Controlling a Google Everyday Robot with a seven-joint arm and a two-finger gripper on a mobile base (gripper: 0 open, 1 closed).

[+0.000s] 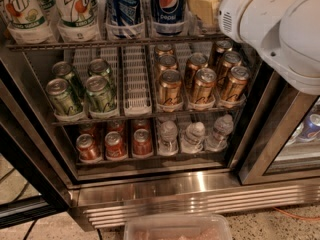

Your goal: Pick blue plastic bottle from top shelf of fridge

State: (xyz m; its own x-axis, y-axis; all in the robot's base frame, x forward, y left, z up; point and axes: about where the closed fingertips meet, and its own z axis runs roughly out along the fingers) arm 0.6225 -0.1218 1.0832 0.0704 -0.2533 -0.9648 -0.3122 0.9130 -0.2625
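Observation:
The fridge (190,199) stands open before me. On its top shelf (100,44), in the right lane, I see the lower part of a tea bottle (204,6), showing its pale label; its cap is cut off by the frame's top edge. My white arm (265,29) reaches in from the upper right, and its round joint covers the bottle's right side. The gripper is partly in view, beyond the arm near the top edge.
Two dark blue Pepsi bottles (168,6) and 7UP bottles (75,9) stand left of the tea bottle. Lower racks hold green cans (100,91), gold cans (202,84), red cans (115,144) and small water bottles (192,136). The door frame (270,134) stands at right. A clear tub (177,229) is at the bottom.

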